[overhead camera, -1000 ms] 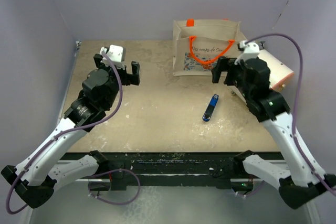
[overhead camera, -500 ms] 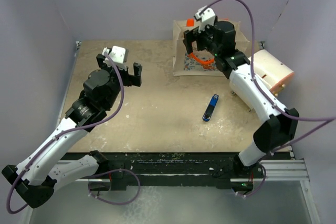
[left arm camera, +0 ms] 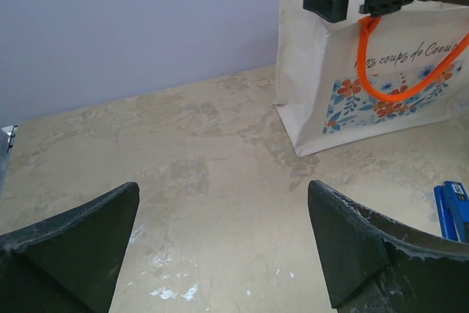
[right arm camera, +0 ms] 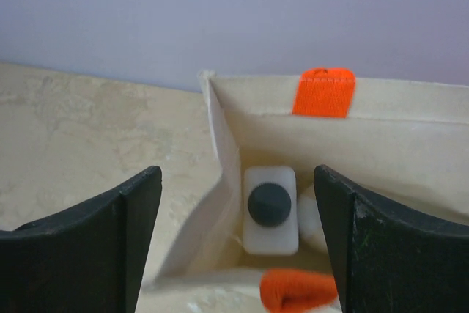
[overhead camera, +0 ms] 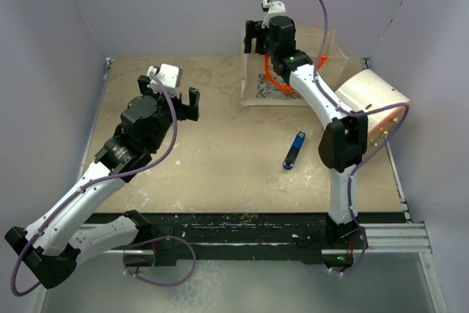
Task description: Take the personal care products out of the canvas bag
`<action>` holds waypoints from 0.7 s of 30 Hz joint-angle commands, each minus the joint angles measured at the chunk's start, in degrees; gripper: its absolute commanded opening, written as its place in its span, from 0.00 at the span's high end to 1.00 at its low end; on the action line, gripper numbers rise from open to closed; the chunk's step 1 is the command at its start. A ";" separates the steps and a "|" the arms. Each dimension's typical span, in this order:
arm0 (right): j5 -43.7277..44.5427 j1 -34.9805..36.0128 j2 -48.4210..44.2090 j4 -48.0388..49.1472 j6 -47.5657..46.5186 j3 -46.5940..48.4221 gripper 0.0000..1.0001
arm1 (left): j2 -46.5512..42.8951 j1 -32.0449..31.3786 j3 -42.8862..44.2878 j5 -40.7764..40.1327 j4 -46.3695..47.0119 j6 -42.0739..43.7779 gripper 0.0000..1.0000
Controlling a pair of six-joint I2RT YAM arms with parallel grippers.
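Observation:
The canvas bag (overhead camera: 322,48) stands upright at the back of the table, its floral print and orange handle facing forward; it also shows in the left wrist view (left arm camera: 388,71). My right gripper (overhead camera: 258,36) is open and hovers over the bag's left end, pointing mostly level over the opening (right arm camera: 236,181). Below its jaws, inside the bag (right arm camera: 381,137), stands a white squarish bottle with a dark cap (right arm camera: 270,210), with a cream-capped one (right arm camera: 312,219) partly visible beside it. Other products are hidden. My left gripper (overhead camera: 172,97) is open and empty above the bare table (left arm camera: 223,203), left of the bag.
A flat blue stick-like object (overhead camera: 294,150) lies on the table in front of the bag, also at the left wrist view's right edge (left arm camera: 453,210). A big cream cylinder (overhead camera: 370,104) lies at the right, next to the bag. Purple walls close in the back and sides.
My right arm has swung up from beside the cylinder to over the bag's left end, gripper still open. My left arm has hardly moved.

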 commanded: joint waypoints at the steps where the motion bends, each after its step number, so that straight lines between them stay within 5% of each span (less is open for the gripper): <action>1: 4.75 0.17 6.66 -6.95 6.22 14.72 0.17 | 0.08 0.37 -0.37 -0.40 2.68 0.53 0.01; 6: 9.19 1.44 11.89 -13.28 4.57 22.26 0.25 | 0.09 0.42 -0.34 -0.01 2.68 0.36 0.01; 14: 9.86 4.66 11.60 -13.20 0.08 21.47 0.39 | 0.67 0.62 -0.33 0.73 2.46 -0.30 0.01; 18: 4.79 5.53 11.79 -11.91 -1.89 20.48 0.81 | 1.38 0.62 -0.35 0.50 2.35 -0.46 0.01; 21: 1.65 5.71 11.18 -12.47 -1.19 19.85 0.99 | 1.55 0.85 -0.25 0.43 2.32 -0.65 0.01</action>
